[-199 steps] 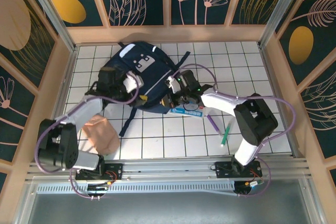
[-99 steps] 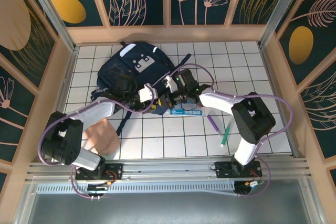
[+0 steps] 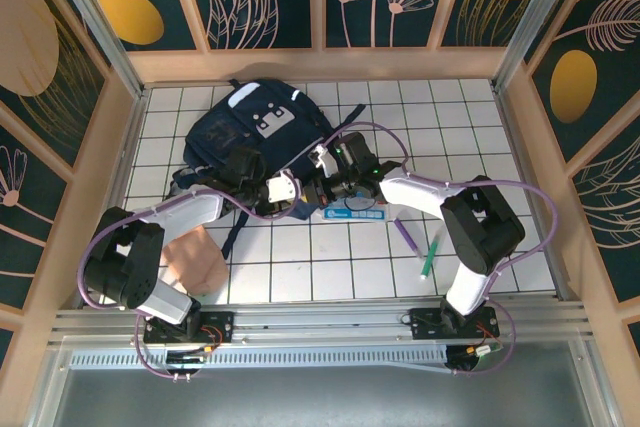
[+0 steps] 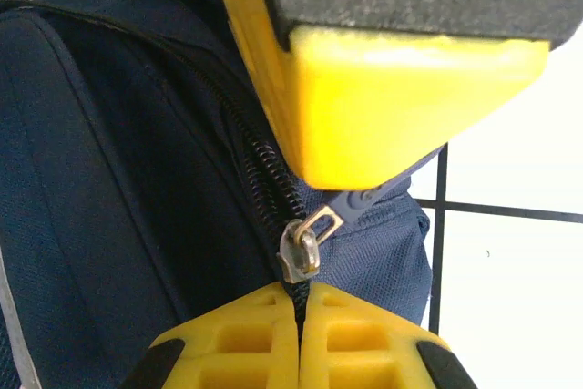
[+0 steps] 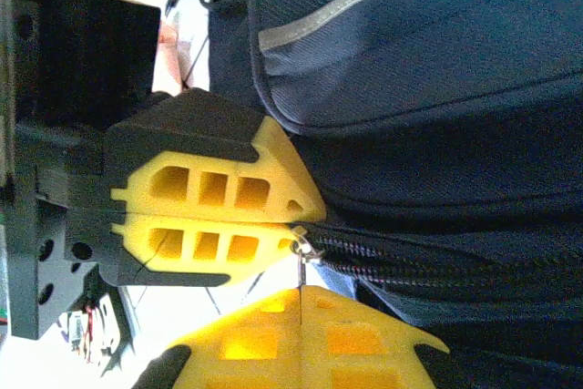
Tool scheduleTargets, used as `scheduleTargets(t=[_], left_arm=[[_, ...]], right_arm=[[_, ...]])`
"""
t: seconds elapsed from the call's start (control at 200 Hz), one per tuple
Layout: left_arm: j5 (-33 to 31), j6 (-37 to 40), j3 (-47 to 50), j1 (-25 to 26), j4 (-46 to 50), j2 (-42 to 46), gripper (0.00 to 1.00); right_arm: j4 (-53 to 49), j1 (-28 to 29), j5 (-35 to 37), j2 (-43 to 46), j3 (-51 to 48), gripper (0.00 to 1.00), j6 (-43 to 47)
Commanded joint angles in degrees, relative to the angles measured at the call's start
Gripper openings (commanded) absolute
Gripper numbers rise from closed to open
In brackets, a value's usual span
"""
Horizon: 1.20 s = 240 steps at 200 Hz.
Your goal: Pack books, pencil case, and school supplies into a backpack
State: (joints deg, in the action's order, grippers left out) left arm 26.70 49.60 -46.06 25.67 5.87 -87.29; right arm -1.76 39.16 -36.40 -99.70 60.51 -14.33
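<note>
Large navy fabric backpack [image 3: 250, 132], rear-left on the white tiles, its zipper open. Thin blue-and-white book [image 3: 352, 211], purple pen [image 3: 405, 234] and green pen [image 3: 428, 259] lie outside it, unpacked. Left gripper [image 4: 299, 307] and right gripper [image 5: 301, 312], jaws pressed together, meet at the metal zipper slider [image 4: 301, 252].

Bright, even light from overhead fills the top view, which is sharp throughout, with only soft shadows under the arms on the white tiled floor [image 3: 480, 127]. At the left wrist, the zipper pull [image 4: 302, 245] just above the left gripper [image 4: 299, 316] is crisp. The yellow pad [image 4: 401, 107] looming over it blurs, and the tiles to its right blow out white.
</note>
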Motion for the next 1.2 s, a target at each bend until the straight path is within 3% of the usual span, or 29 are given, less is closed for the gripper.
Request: scheduleTargets(t=[0.0, 0.265, 0.41, 0.606, 0.681, 0.971, 1.076, 1.196], left_arm=[[-2.33, 3.93, 0.34, -0.32, 2.68, 1.02, 0.0], [0.63, 5.28, 0.63, -0.45, 3.2, 2.62, 0.0], [6.25, 4.13, -0.82, -0.53, 4.05, 2.08, 0.0], [10.77, 2.82, -4.6, -0.53, 7.08, 0.02, 0.0], [11.38, 2.6, -4.77, -0.53, 7.05, 0.01, 0.0], [16.38, 1.09, -5.44, -0.53, 7.14, 0.02, 0.0], [18.1, 0.77, -5.7, -0.54, 6.85, 0.18, 0.0], [19.66, -0.79, -5.71, -0.62, 5.2, 0.27, 0.0]], right_arm=[[-4.42, 0.12, 3.48, 1.25, 1.78, 0.0, 3.8], [-3.88, -0.46, 9.06, 4.62, -1.84, 0.0, 5.14], [-4.33, 0.06, 3.12, 4.84, -1.91, 0.0, 9.4], [-3.63, 1.27, 0.01, 4.95, -2.81, 0.28, 13.92], [-3.13, 1.45, 0.18, 5.37, -2.78, 0.34, 14.83], [1.43, 1.53, 3.07, 2.72, -2.94, 0.46, 10.74], [4.08, 1.62, 1.35, 1.94, -2.79, 0.47, 9.03], [5.67, 2.04, -3.57, 0.83, -1.98, 0.41, 8.15]])
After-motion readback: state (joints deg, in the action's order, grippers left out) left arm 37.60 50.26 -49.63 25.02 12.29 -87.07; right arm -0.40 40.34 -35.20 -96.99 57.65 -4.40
